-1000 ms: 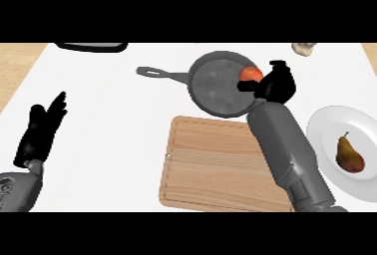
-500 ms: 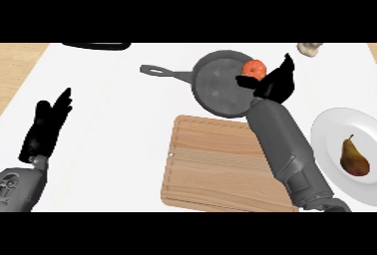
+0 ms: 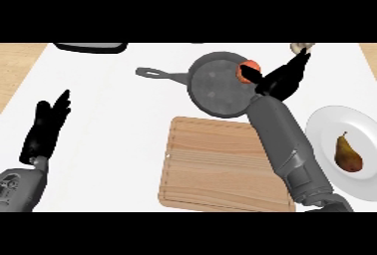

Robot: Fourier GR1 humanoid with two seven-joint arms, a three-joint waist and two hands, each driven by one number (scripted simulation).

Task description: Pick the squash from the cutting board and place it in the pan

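Observation:
The orange-red squash [image 3: 248, 69] lies inside the dark pan [image 3: 218, 88], against its far right rim. My right hand [image 3: 283, 79] hovers just right of it, open, with straight fingers pointing up and to the right and the thumb close to the squash. The wooden cutting board [image 3: 217, 169] in front of the pan has nothing on it; my right forearm crosses its right edge. At the left edge of the counter my left hand [image 3: 46, 130] rests open, fingers up.
A white plate [image 3: 330, 124] holding a brown pear [image 3: 347, 155] sits at the right. The pan's handle [image 3: 160, 75] points left. A black object [image 3: 88, 47] lies at the back left and a small pale item [image 3: 298, 47] at the back right.
My right hand went from curled round the squash over the pan to open, fingers stretched away to the upper right. The squash now lies in the pan. My left hand has barely shifted.

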